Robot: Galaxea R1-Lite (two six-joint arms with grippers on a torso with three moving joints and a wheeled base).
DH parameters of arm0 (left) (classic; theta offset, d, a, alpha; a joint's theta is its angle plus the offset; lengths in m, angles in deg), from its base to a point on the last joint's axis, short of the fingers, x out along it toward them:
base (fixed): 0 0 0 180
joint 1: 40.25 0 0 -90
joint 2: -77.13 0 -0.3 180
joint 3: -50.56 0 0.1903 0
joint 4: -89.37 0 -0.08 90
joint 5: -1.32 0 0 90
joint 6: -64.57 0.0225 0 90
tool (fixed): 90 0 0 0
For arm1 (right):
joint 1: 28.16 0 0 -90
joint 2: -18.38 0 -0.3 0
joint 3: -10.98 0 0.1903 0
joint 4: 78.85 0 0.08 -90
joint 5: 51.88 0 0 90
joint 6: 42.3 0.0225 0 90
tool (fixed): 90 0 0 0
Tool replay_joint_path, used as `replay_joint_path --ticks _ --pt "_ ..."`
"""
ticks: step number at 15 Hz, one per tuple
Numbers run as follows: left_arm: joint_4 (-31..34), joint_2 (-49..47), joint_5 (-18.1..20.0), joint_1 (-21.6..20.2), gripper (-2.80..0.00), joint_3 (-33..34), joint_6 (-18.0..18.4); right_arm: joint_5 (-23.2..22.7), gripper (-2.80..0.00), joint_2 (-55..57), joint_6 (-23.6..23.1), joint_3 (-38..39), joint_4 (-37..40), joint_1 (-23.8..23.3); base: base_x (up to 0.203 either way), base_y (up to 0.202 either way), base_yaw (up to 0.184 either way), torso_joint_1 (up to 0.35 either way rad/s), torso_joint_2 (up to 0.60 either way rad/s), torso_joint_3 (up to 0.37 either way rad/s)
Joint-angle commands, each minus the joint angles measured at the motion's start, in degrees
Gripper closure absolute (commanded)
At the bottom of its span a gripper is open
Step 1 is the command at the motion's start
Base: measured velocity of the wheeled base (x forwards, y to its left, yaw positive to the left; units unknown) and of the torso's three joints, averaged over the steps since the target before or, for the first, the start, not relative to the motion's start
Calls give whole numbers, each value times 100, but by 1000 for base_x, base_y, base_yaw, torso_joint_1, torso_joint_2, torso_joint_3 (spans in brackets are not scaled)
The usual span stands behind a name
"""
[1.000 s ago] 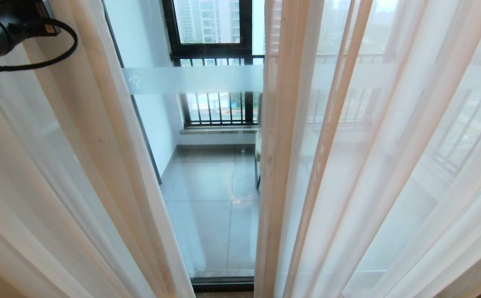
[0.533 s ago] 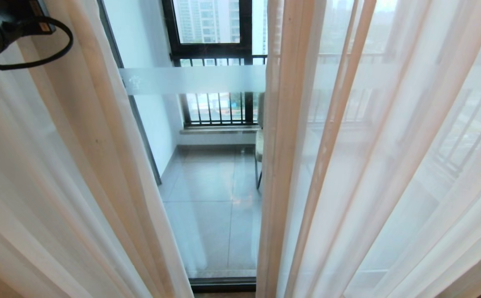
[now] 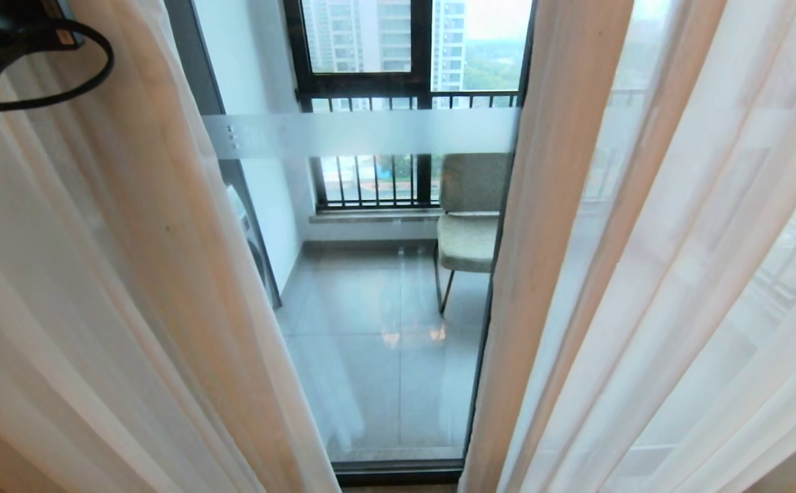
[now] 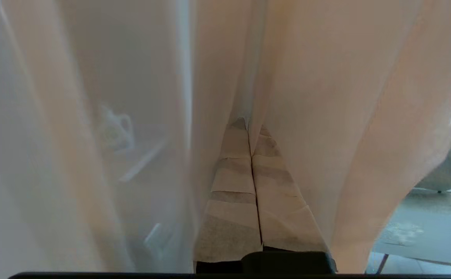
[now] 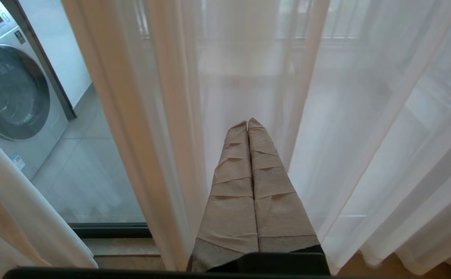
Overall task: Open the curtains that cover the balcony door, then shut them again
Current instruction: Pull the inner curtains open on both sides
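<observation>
While the sheer curtains (image 3: 644,274) hang parted at nine and three o'clock, the balcony door (image 3: 370,133) shows between them. The left gripper (image 4: 250,128), fingers pressed together, pokes into sheer folds; the right gripper (image 5: 247,123), fingers likewise together, holds nothing.

A grey-green chair (image 3: 469,219) stands on the tiled balcony floor (image 3: 370,356) (a washing machine (image 5: 12,93) opposite).
</observation>
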Motion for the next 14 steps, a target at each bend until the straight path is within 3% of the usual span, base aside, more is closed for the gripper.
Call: replay_joint_path --ticks 1,14 --pt "-10 143 -9 -3 0 140 3 -1 0 9 -2 0 0 -2 0 189 0 7 1 3" --pt "-13 279 61 -630 0 303 -14 -1 0 9 -2 0 0 -2 0 191 2 2 3 2"
